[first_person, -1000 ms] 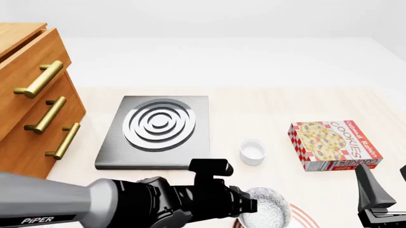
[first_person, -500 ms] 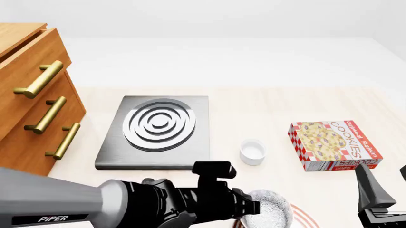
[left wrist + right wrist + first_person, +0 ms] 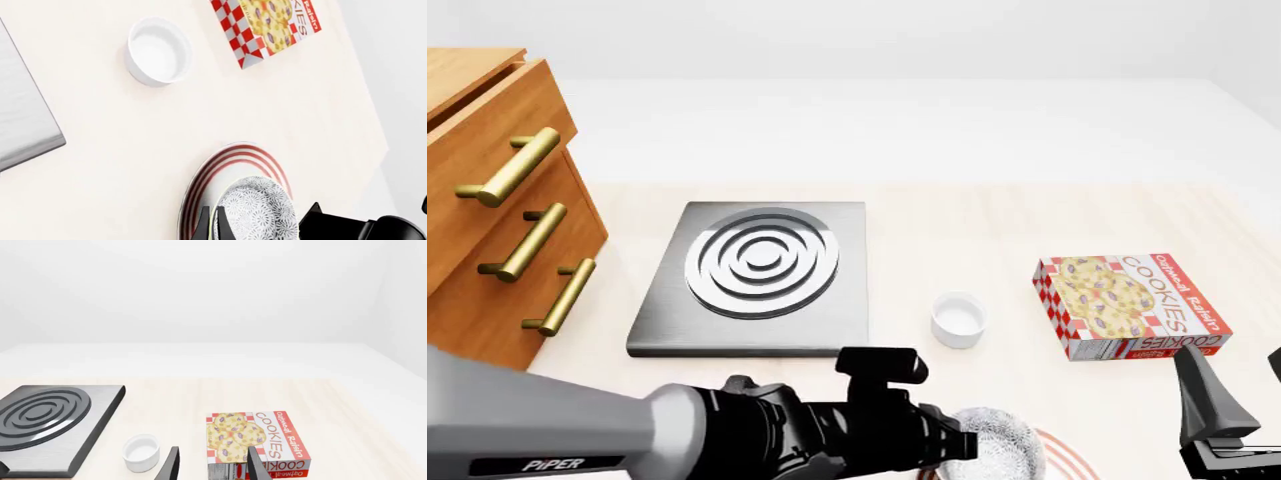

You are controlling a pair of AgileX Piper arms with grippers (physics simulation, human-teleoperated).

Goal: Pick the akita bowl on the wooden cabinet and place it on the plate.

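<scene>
Bright, even, diffuse render lighting; all views sharp, without blur or edge distortion. Soft faint shadows under the cup point(image 3: 957, 321) and slab point(image 3: 754, 280); no glare.

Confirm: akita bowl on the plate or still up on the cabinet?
On or just over the plate: the akita bowl sits inside its red rings, left end effector gripping its rim. Contact unclear.

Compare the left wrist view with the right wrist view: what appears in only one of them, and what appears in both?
Only the left wrist view shows the flat white plate with red rings, the speckled grey-white akita bowl over it, and the left gripper at the bowl's rim.

Only the right wrist view shows the right gripper, jaws apart and empty, and the concentric rings on the grey square slab.

Both show the small white cup, the red-checked cookie box and the pale wooden table.
</scene>
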